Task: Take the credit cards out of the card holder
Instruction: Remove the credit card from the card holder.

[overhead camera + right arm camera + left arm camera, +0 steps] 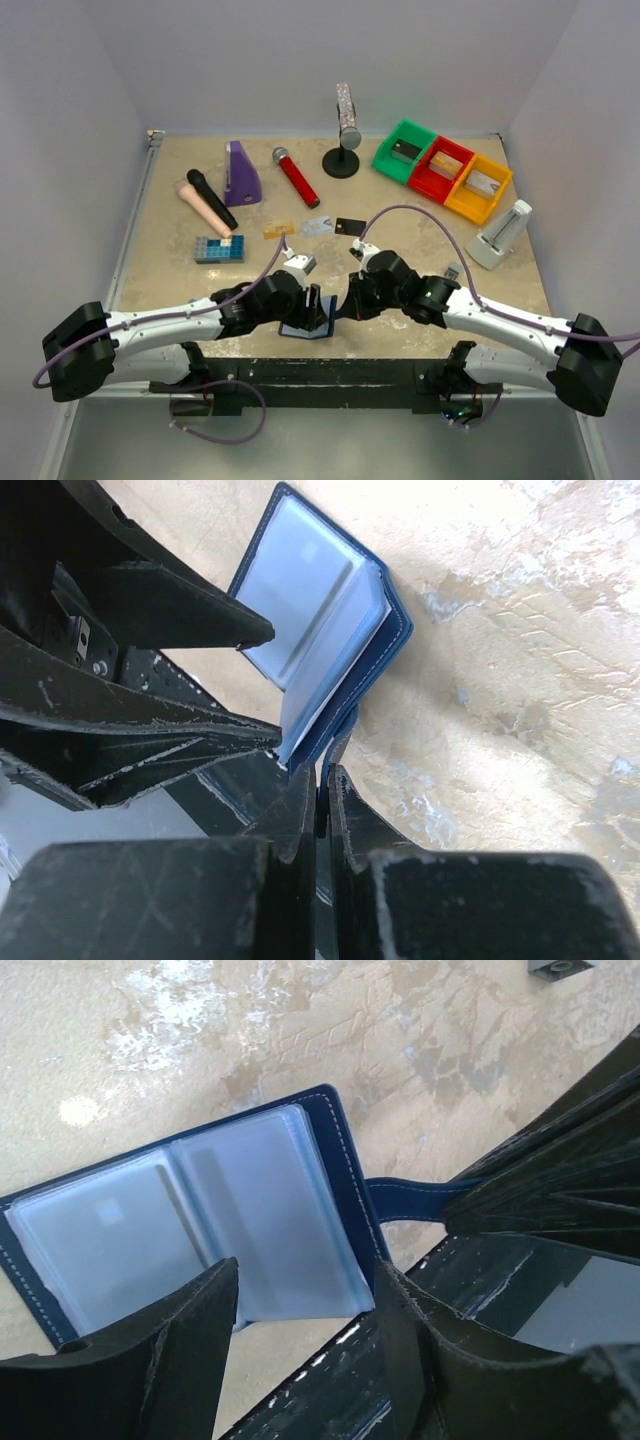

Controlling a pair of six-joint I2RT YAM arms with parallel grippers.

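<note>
The card holder (305, 328) lies open at the table's near edge, navy outside (335, 1150) with pale blue-grey pockets. Pale credit cards (110, 1230) show dimly inside the pockets. My right gripper (322, 772) is shut on the holder's snap tab (340, 742), holding that cover (395, 640) up. My left gripper (308, 1265) is open, its fingers on either side of the near corner of the right-hand pocket page without touching it. Three credit cards lie farther back on the table: orange-gold (279, 230), silvery (317, 225) and black (350, 226).
A studded blue block (219, 249) sits left of the loose cards. Behind are a black microphone (211, 198), a red microphone (296, 176), a purple object (241, 174) and a stand (344, 140). Green (405, 150), red (440, 168) and yellow (478, 187) bins stand at back right.
</note>
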